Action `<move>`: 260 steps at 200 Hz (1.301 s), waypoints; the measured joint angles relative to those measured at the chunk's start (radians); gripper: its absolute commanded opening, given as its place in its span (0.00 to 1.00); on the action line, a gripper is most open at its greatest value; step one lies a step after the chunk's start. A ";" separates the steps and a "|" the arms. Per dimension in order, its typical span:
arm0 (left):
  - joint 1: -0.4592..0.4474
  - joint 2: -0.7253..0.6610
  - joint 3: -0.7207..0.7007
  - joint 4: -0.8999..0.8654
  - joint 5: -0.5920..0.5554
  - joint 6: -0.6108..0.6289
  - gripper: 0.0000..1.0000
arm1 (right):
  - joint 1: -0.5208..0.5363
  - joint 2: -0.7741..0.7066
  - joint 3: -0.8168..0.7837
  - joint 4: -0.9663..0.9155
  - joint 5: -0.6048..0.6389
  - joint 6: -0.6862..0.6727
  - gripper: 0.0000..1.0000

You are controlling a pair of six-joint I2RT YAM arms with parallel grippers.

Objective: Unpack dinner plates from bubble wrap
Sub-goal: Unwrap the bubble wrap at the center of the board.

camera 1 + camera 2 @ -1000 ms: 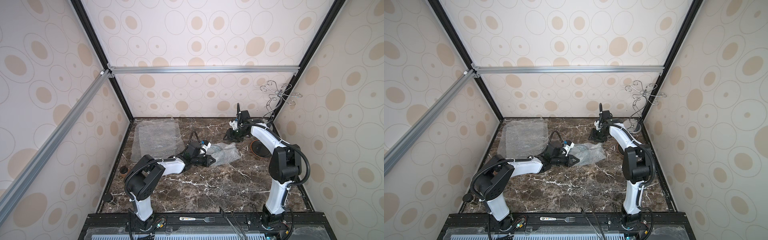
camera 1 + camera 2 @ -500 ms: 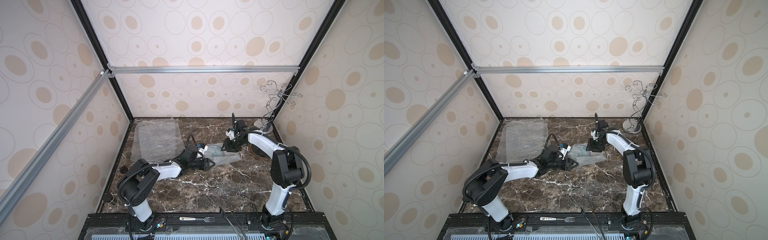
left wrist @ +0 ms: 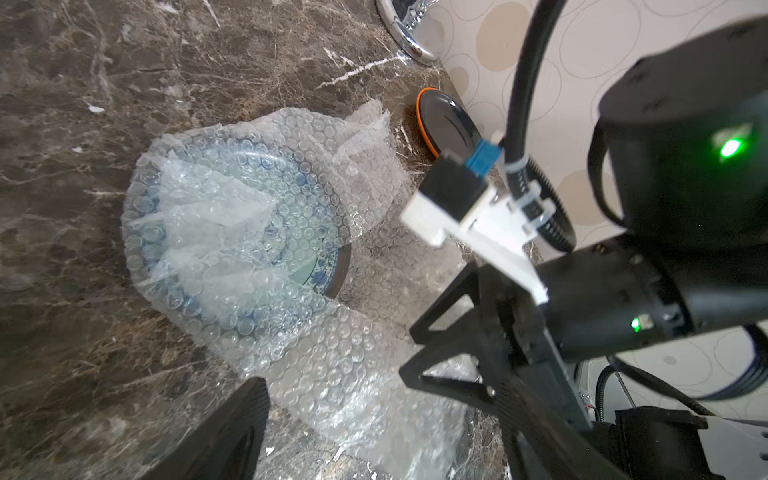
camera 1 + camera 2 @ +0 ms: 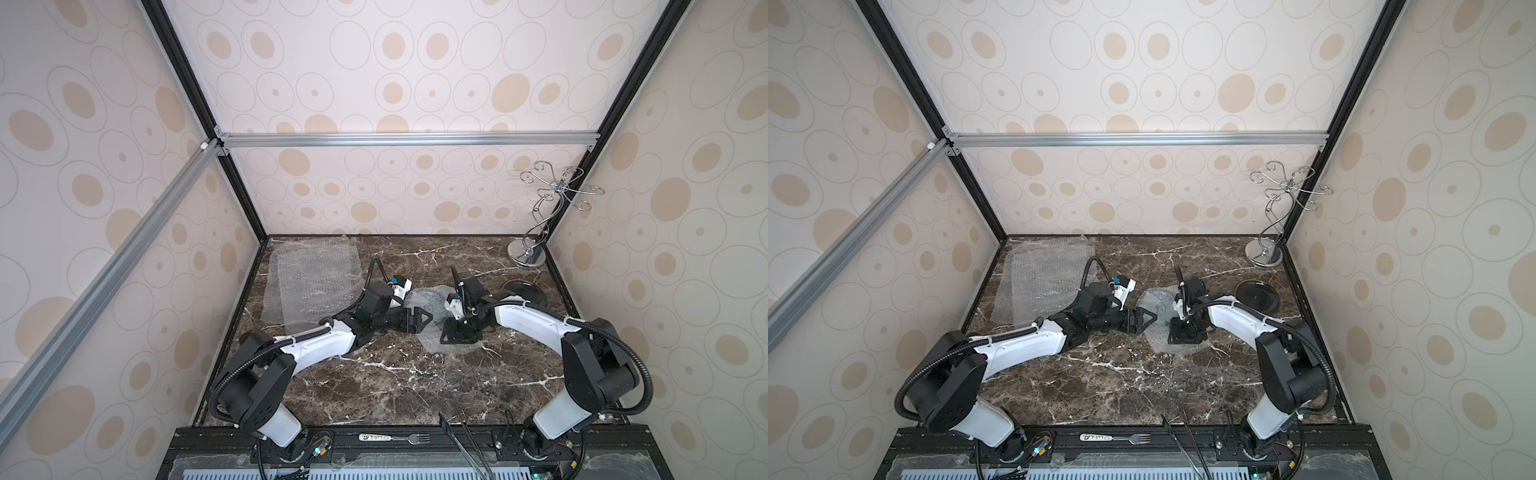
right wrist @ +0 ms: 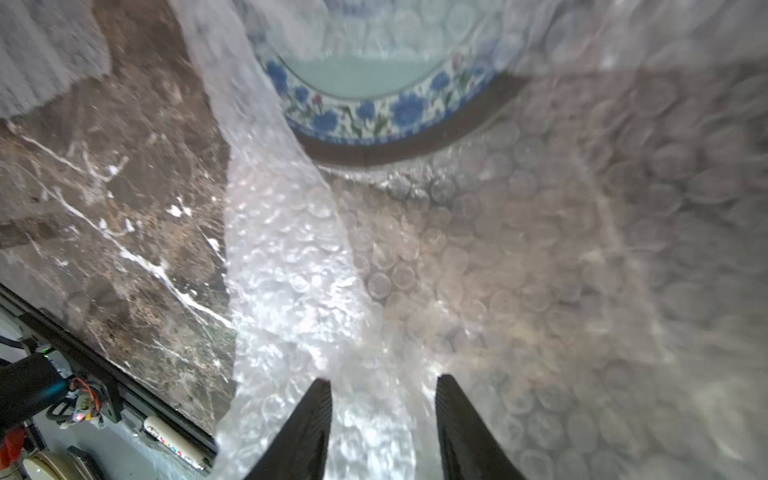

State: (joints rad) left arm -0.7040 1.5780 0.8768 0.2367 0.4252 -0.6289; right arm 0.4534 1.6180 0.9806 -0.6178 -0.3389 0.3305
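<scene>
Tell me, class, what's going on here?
A blue-patterned plate lies in the middle of the marble table, half covered by bubble wrap. The right tool straddles a fold of that wrap; whether it grips is unclear. The left tool hangs open beside it, holding nothing. A dark plate sits bare near the right wall, and flat sheets lie at the far left.

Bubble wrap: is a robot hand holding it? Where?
Left gripper is open, holding nothing. Right gripper straddles a fold of the bubble wrap beside the plate; whether it pinches cannot be told.
</scene>
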 measured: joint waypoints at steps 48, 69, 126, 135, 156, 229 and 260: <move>0.000 0.091 0.039 -0.015 0.003 0.000 0.87 | 0.021 0.000 -0.063 0.059 0.011 0.023 0.43; 0.000 0.111 0.070 -0.056 -0.009 0.008 0.87 | 0.025 0.000 -0.074 0.072 0.021 0.027 0.43; -0.002 0.158 0.212 -0.259 -0.126 0.043 0.89 | -0.007 -0.051 -0.071 0.053 0.003 0.028 0.45; -0.006 0.165 0.238 -0.296 -0.156 0.043 0.89 | -0.033 -0.073 -0.070 0.050 -0.010 0.028 0.45; -0.023 0.194 0.306 -0.379 -0.219 0.043 0.90 | -0.113 -0.132 -0.061 0.042 -0.048 0.031 0.46; -0.110 0.457 0.676 -0.729 -0.451 0.069 0.92 | -0.244 -0.182 -0.029 0.063 -0.117 0.070 0.46; -0.135 0.555 0.834 -0.868 -0.555 0.098 0.92 | -0.243 -0.166 -0.030 0.122 -0.149 0.108 0.46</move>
State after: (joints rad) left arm -0.8387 2.1330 1.7103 -0.6312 -0.1303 -0.5312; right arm 0.2100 1.4517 0.9508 -0.4961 -0.4877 0.4385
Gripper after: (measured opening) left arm 0.921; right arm 0.463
